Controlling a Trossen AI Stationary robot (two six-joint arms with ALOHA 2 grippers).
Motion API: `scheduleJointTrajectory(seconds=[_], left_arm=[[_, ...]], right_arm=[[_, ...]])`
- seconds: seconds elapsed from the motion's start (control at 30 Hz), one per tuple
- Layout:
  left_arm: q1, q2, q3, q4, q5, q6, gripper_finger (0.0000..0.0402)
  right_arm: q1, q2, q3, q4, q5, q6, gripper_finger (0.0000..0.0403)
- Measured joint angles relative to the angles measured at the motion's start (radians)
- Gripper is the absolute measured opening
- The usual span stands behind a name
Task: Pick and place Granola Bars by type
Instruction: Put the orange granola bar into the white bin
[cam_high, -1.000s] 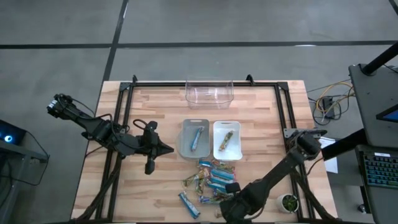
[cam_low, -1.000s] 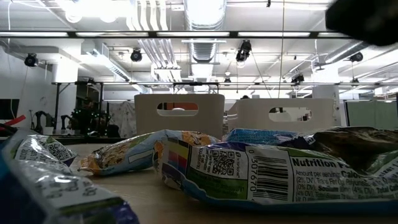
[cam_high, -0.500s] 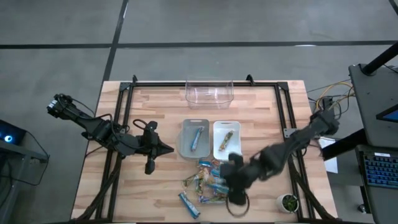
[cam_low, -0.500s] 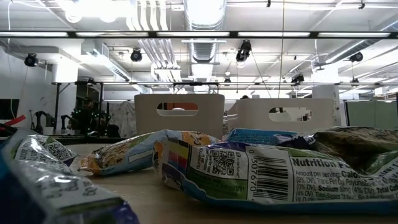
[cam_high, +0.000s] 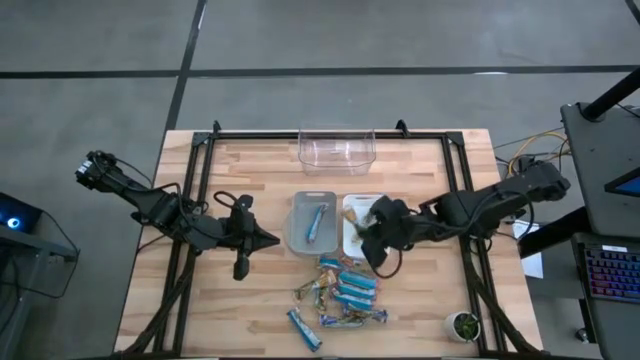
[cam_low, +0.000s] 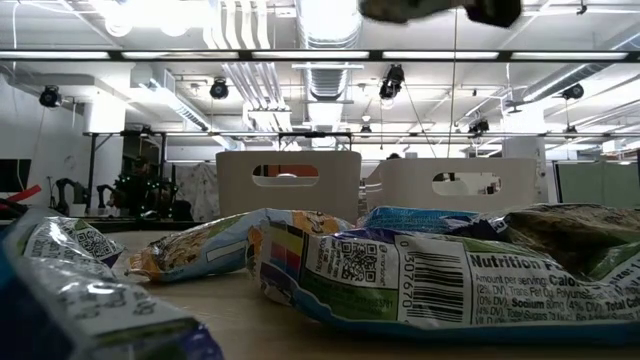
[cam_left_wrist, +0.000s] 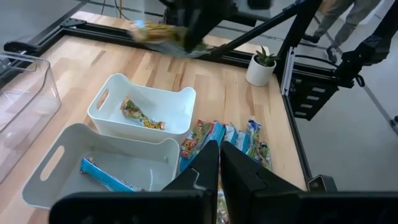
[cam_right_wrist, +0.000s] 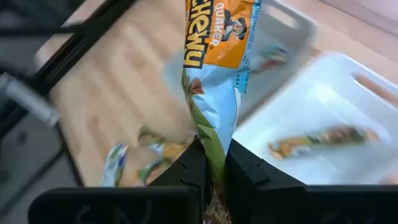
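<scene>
My right gripper is shut on a greenish-gold granola bar with an orange label, in the air over the white bin. That bin holds one tan bar. The grey bin beside it holds a blue bar. Several more blue and tan bars lie in a pile on the table nearer the front edge. My left gripper hovers shut, left of the grey bin, with nothing in it. My right gripper pinches one end of the bar's wrapper between its two fingers. The rest of the bar sticks out past the fingertips. The bar is lifted clear of the table, above the white bin.
A clear plastic bin stands at the table's far edge. A small potted plant sits at the near right corner. Black frame rails run along the table's left and right sides. Bare wood lies right of the white bin.
My right gripper has risen from the near side of the pile and gone toward the far edge, to above the white bin, rolling its wrist on the way. The greenish-gold bar has gone with it, lifted clear of the table.
</scene>
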Motion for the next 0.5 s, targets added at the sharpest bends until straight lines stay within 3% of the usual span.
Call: scheduleJointTrajectory(seconds=[0.23,0.5], left_arm=[[0.000,0.000,0.000,0.000,-0.003,-0.033,0.0000],[0.000,0.000,0.000,0.000,-0.003,-0.038,0.0000]], right_arm=[[-0.004,-0.042,-0.173,0.047,0.080,0.364,0.0028],[-0.008,-0.040,-0.345,0.207,0.098,0.590,0.0028]])
